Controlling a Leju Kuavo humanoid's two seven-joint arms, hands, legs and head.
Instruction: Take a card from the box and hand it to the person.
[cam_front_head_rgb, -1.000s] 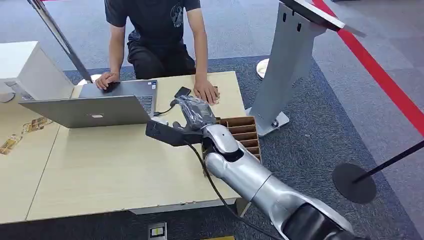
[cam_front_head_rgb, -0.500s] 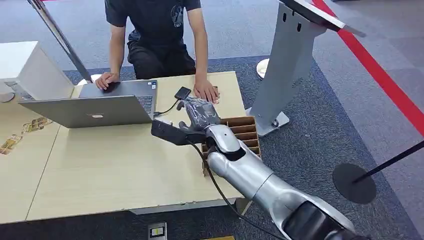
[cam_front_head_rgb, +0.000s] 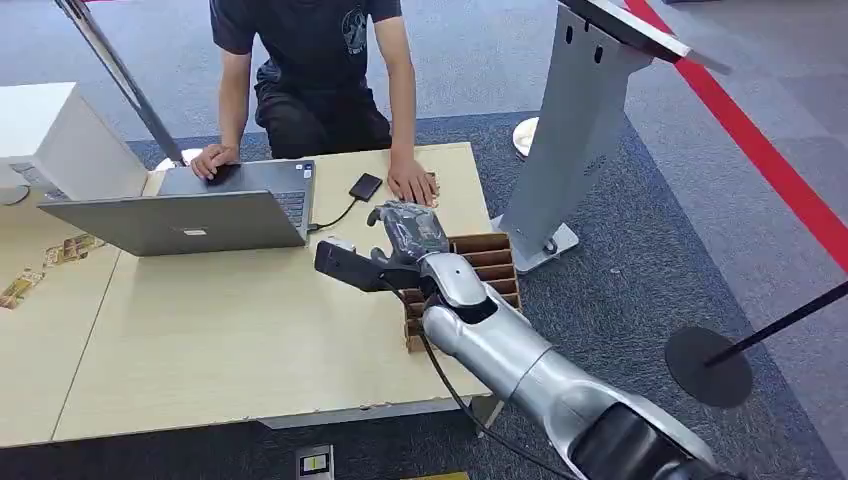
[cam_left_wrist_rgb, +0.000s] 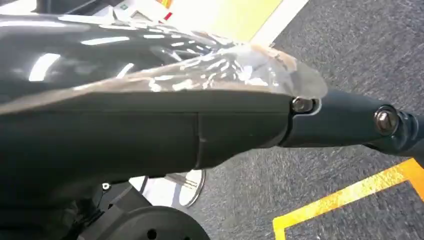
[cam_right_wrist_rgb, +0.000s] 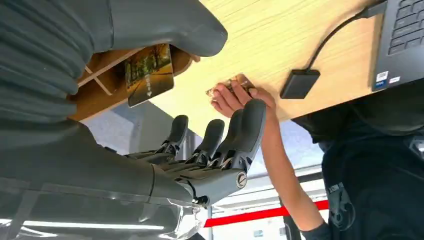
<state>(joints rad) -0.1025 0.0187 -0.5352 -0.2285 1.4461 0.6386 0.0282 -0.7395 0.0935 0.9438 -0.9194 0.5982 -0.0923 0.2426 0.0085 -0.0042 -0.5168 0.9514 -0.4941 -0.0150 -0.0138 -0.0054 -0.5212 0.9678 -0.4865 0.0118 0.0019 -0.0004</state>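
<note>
Right wrist view put your right hand (cam_right_wrist_rgb: 200, 150) over the slotted box (cam_right_wrist_rgb: 100, 80), thumb on one side and the darker fingers (cam_right_wrist_rgb: 240, 135) spread on the other, apart and gripping nothing. A card (cam_right_wrist_rgb: 149, 74) stood in the box between thumb and fingers, close under the thumb; I couldn't tell whether the thumb touched it. So the take was not yet done: you had the hand at the box, but no card pinched or lifted out.

Beyond the fingertips, the person's hand (cam_right_wrist_rgb: 235, 97) rested on the table (cam_right_wrist_rgb: 280, 45), fingers curled over a small object, near the box. In the head view the right hand (cam_front_head_rgb: 405, 232) hung over the box's far end (cam_front_head_rgb: 480, 262).

Left, by my judgement: closing on a card, drawing it out, and handing it over.
</note>
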